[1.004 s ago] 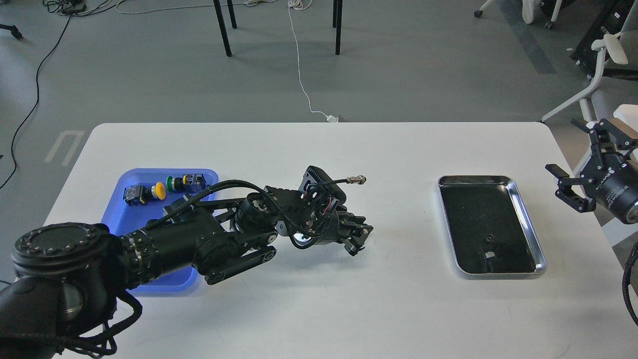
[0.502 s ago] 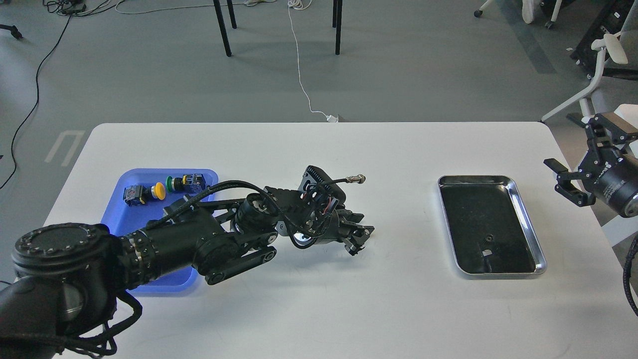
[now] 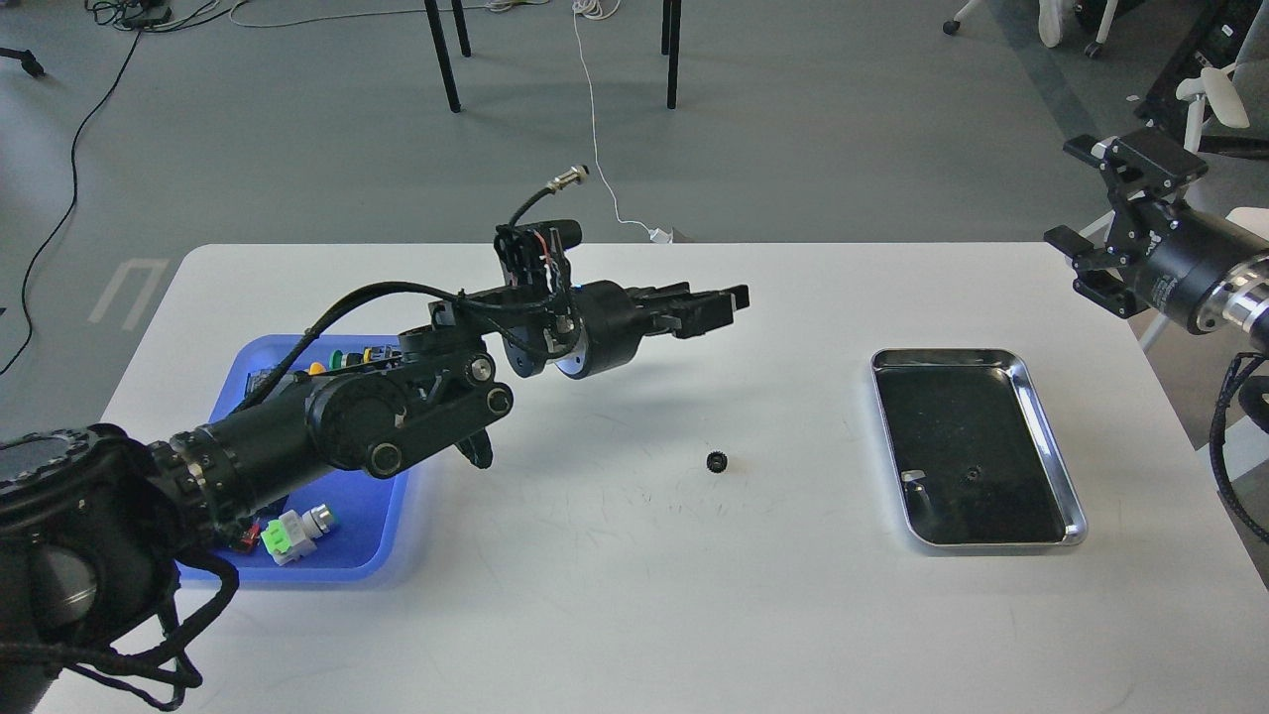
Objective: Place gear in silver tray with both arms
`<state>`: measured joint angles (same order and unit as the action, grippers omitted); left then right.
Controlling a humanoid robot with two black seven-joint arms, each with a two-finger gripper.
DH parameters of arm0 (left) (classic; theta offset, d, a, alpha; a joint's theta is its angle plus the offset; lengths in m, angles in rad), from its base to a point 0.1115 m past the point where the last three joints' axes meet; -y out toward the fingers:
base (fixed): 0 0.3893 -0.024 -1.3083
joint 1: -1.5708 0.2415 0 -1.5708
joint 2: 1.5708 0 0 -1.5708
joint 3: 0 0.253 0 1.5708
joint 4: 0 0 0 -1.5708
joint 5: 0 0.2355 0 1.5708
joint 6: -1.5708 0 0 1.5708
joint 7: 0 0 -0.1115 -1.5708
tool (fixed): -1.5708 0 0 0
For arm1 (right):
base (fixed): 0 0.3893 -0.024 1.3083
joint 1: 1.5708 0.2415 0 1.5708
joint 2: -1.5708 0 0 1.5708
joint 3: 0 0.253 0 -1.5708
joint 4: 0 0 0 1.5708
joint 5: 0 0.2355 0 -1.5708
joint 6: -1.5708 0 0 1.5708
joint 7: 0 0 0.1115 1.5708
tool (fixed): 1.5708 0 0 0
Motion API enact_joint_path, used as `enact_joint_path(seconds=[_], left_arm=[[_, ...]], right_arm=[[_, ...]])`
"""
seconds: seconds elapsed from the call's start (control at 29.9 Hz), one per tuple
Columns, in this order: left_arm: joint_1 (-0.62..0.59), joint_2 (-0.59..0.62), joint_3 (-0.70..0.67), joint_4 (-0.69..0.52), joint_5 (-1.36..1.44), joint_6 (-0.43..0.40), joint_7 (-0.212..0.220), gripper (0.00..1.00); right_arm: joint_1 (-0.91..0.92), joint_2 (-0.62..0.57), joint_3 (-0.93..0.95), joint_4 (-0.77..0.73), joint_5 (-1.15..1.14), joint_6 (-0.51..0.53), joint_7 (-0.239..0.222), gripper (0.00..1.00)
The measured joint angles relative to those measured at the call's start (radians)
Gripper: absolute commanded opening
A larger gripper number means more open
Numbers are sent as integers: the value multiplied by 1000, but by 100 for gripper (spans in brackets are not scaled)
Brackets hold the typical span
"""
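Note:
A small black gear (image 3: 717, 461) lies alone on the white table, left of the silver tray (image 3: 1053, 446). The tray's dark mirror-like floor holds nothing but reflections. My left gripper (image 3: 716, 307) hangs in the air above and a little behind the gear, pointing right, with its fingers slightly apart and nothing between them. My right gripper (image 3: 1081, 213) is raised off the table's far right edge, beyond the tray, with its fingers spread and empty.
A blue plastic tray (image 3: 362, 535) with several push-button parts sits at the left, partly under my left arm. A cable with a metal plug (image 3: 567, 178) sticks up from my left wrist. Chairs and cords are on the floor beyond the table.
My left gripper has risen from the table and left the gear lying where it was. My right gripper has moved up and back.

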<state>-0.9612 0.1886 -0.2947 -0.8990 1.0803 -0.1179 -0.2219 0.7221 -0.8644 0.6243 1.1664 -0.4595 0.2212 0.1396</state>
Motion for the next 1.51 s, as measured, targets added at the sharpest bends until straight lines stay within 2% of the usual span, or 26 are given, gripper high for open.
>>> enact_joint_path(seconds=[0.1, 0.23, 0.4, 0.6, 0.77, 0.87, 1.04, 1.1, 1.37, 1.51], left_arm=[[-2, 64, -66, 5, -290, -7, -24, 97], [6, 168, -175, 8, -650, -83, -61, 98], [64, 245, -356, 8, -941, -162, -64, 98], [156, 260, -522, 9, -1027, -229, -59, 98], [242, 257, -606, 4, -1052, -266, -61, 98], [291, 257, -662, -4, -1054, -279, -60, 98], [323, 260, -693, -24, -1054, -280, -58, 98], [330, 261, -694, -36, -1054, -280, -58, 98], [335, 262, -694, -50, -1054, -276, -57, 98], [337, 264, -692, -51, -1052, -277, -58, 98]], right_arm=[[112, 34, -106, -26, -15, 1, 0, 99], [275, 96, -285, -75, -49, 1, 3, 99], [466, 224, -512, -138, -133, 45, 13, 99], [626, 406, -726, -201, -216, 86, 17, 99], [706, 533, -878, -212, -280, 87, 28, 99], [732, 592, -957, -213, -329, 87, 66, 99], [743, 663, -1080, -212, -481, 86, 183, 99], [752, 685, -1115, -211, -528, 86, 209, 99], [801, 781, -1327, -201, -635, 89, 240, 98], [779, 798, -1365, -206, -664, 89, 246, 98]])
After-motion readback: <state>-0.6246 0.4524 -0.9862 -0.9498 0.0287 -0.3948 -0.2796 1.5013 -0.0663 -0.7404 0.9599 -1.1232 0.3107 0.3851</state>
